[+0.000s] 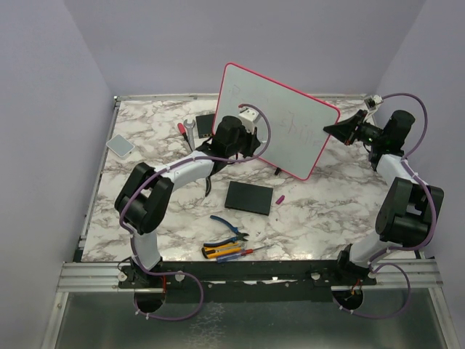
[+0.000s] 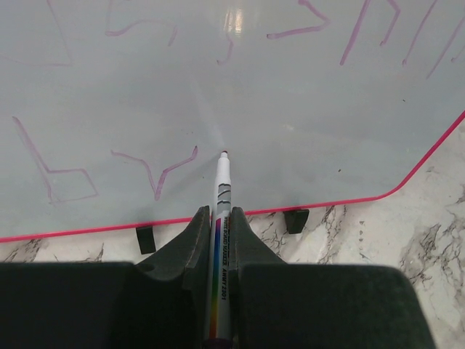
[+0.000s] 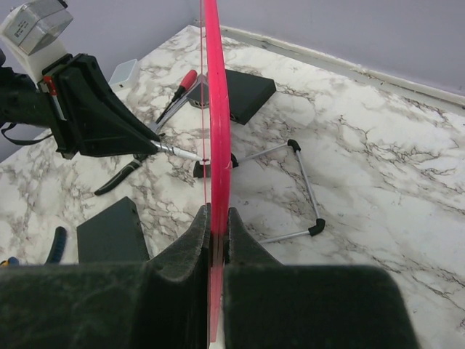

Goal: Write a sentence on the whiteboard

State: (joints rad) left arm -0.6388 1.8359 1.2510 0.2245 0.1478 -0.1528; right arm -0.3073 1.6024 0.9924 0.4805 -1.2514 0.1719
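The whiteboard (image 1: pixel 280 123), pale with a pink-red frame, stands tilted at the back of the table on small black feet (image 2: pixel 296 219). Faint pinkish strokes of the sentence (image 2: pixel 154 173) run across its face in two rows. My left gripper (image 2: pixel 220 216) is shut on a white marker (image 2: pixel 222 190), and the marker's tip rests on the board's lower part. My right gripper (image 3: pixel 216 217) is shut on the board's pink frame (image 3: pixel 216 109) at its right edge. From the right wrist view the left gripper (image 3: pixel 94 120) and marker (image 3: pixel 176 152) meet the board from the left.
A flat black slab (image 1: pixel 249 197) lies in front of the board, with a small pink cap (image 1: pixel 280 198) beside it. Pliers (image 1: pixel 231 227) and screwdrivers (image 1: pixel 232 251) lie near the front edge. A grey pad (image 1: pixel 120 145) sits at left. The board's wire stand legs (image 3: pixel 301 182) spread behind it.
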